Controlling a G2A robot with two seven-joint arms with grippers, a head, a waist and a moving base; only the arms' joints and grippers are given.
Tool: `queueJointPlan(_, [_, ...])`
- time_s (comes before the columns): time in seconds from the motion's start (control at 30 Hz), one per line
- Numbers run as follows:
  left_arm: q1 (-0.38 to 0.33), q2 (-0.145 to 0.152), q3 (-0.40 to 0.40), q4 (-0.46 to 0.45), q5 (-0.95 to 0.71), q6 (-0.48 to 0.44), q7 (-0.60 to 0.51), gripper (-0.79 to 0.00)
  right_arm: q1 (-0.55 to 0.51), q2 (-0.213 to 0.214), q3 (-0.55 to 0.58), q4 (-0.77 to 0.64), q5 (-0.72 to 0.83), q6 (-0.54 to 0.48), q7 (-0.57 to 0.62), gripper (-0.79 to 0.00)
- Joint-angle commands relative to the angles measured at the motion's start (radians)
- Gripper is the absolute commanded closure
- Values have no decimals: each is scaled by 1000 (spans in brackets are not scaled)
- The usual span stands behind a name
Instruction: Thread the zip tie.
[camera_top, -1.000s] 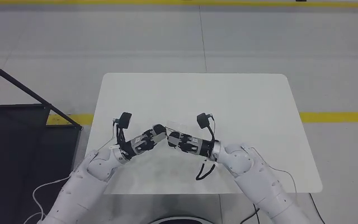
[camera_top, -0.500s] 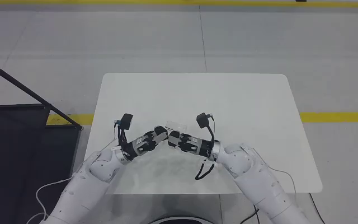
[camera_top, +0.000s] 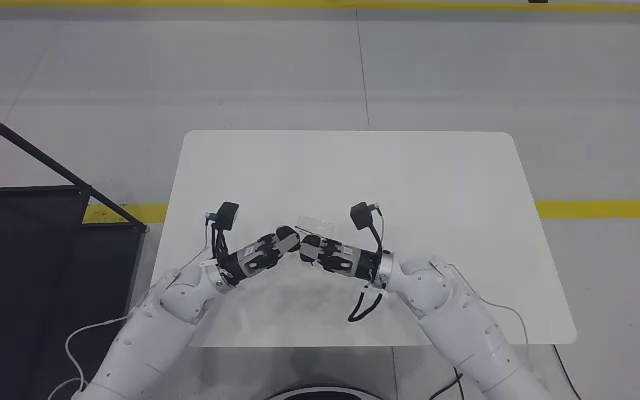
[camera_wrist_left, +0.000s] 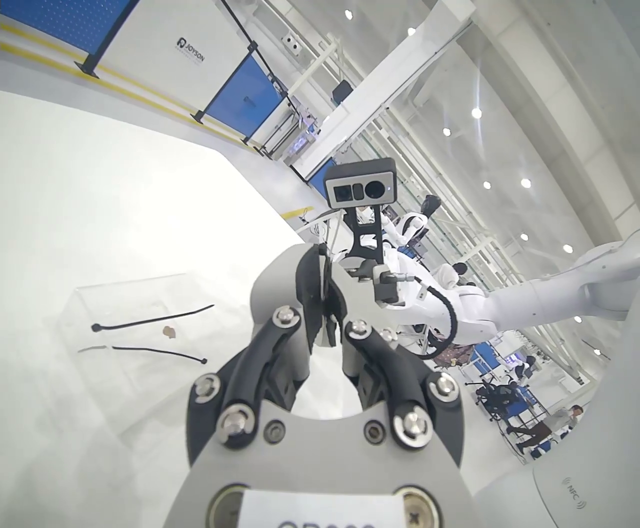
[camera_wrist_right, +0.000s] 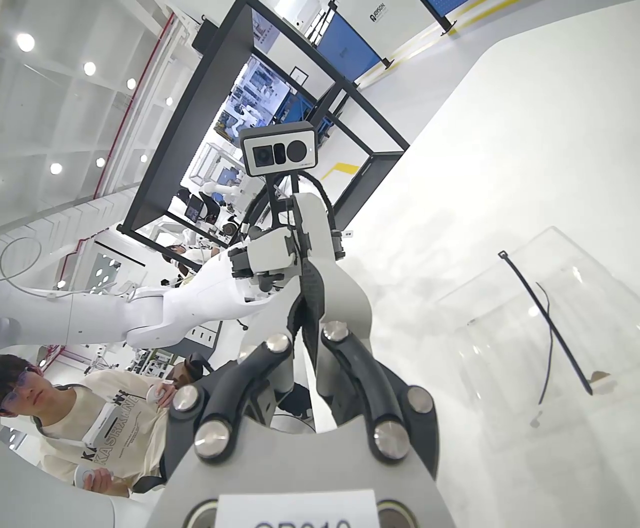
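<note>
Pads of left gripper (camera_wrist_left: 324, 292) still closing, small gap left. Right gripper (camera_wrist_right: 306, 292): closed tight. Cannot tell of anything thin pinched in it. Tips held nose to nose above front middle of table (camera_top: 450, 190), nearly touching.

Just beyond tips: clear tray (camera_wrist_left: 82, 300), resting on table. Inside, lying flat: one zip tie (camera_wrist_left: 155, 318) and second zip tie (camera_wrist_left: 157, 353), side by side, near but apart, heads at opposite ends. Neither looped. Judged as threading not yet done on these two.

Risks from here:
- Closed right pads useless for a pickup, so must open first.
- Thin strap flat on slick tray floor likely to slide or flick away under a shallow pinch.
- Tray walls liable to catch a finger and shove tray.
- Tips this near liable to knock together with any small misalignment.
</note>
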Motion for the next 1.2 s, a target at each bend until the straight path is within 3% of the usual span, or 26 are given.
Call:
queueJointPlan(0.0, [0,0,2,1,-6,-2,-6,-77,-1,-1,1,-1,-1,1,0,0])
queueJointPlan(0.07, [-2,-1,3,3,-17,-5,-15,0,-2,-1,2,-2,-2,1,1,0])
queueJointPlan(0.63, [-7,-1,2,11,-54,-13,-56,0,-7,-7,9,-9,-26,15,0,0])
queueJointPlan(0.73, [-4,-1,-5,9,-50,-21,-48,0,-11,-8,11,-14,-33,25,-2,-200])
queueJointPlan(0.8, [-3,-1,-9,9,-47,-21,-45,0,-13,-8,14,-15,-36,28,-2,-234])
queueJointPlan(0.93, [0,-1,-17,8,-47,-24,-42,0,-18,-7,21,-14,-36,30,1,-265])
queueJointPlan(1.17, [6,1,-29,5,-48,-30,-40,0,-32,-3,40,-8,-27,15,16,-249])
